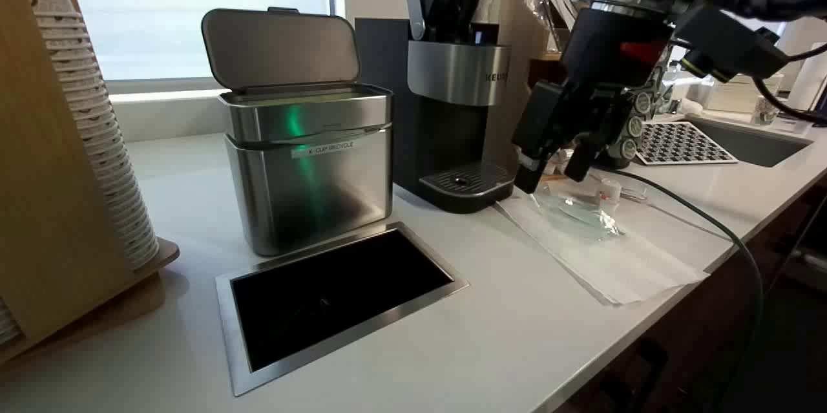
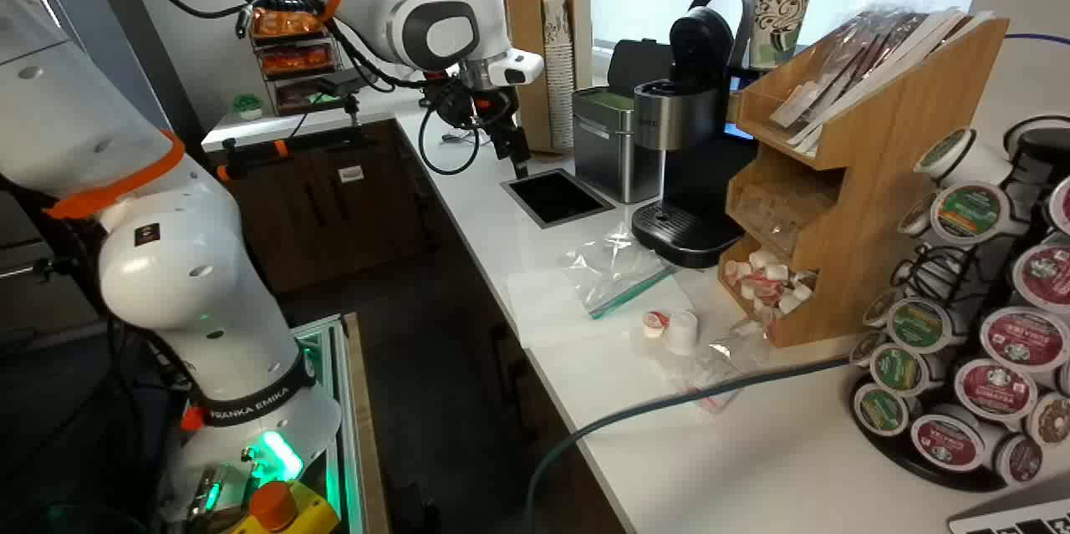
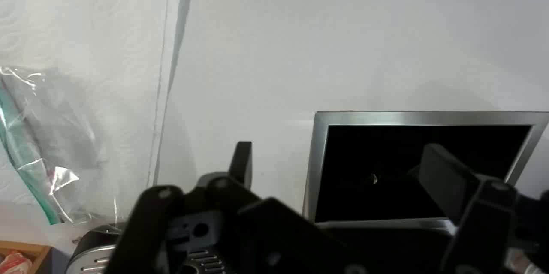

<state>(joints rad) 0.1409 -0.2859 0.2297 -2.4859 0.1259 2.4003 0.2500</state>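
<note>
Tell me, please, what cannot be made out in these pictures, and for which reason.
Metal-framed opening: bottom lost in darkness, all views.
Bright speck within it: too small to identify, wrist view.
Drip tray: cut off by the picture's bottom edge and partly covered by the pincer, wrist view.
Recycling bin: lower inside hidden by its walls, both exterior views.

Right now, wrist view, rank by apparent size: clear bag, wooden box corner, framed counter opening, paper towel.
1. Paper towel, cropped at the picture edge
2. Framed counter opening, partly behind the hand
3. Clear bag
4. Wooden box corner
</note>
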